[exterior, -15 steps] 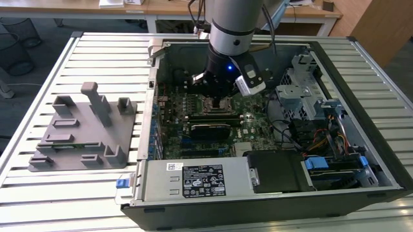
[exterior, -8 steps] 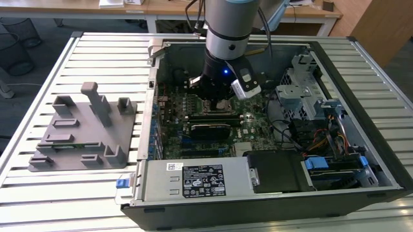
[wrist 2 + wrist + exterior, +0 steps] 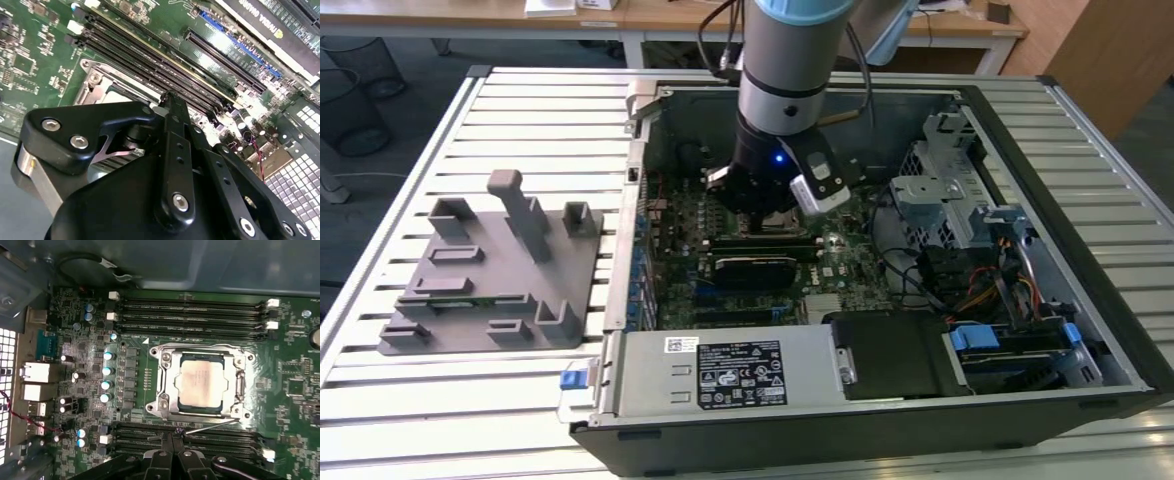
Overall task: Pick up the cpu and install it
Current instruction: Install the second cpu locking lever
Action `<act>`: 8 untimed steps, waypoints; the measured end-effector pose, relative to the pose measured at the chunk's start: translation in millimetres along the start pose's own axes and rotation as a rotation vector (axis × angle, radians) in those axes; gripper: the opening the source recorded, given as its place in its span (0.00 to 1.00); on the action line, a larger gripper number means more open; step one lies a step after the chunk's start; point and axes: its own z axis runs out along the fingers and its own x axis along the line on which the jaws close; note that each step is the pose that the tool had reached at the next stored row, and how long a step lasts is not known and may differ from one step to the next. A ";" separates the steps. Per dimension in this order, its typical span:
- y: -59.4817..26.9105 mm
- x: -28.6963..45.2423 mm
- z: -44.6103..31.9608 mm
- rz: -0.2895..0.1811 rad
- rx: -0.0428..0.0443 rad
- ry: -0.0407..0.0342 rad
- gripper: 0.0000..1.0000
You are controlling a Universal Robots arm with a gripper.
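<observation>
Silvery cpu [image 3: 203,384] sat seated in socket [image 3: 165,385]; gripper [image 3: 171,450] clenched empty just beside it, should've lifted straight up

Robotics lab or workshop: an open computer case [image 3: 881,420] is lying on a slatted metal table [image 3: 520,110], with wooden desks [image 3: 667,20] standing behind it.

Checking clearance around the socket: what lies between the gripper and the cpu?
In the first wrist view, memory slots and the socket frame lie between gripper and cpu.
</observation>
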 end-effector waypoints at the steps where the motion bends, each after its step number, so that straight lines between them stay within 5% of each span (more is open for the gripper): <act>1: 0.0 1.3 1.4 0.000 -0.0015 -0.0001 0.11; 8: -0.4 4.8 11.5 -0.001 -0.0139 -0.0005 0.11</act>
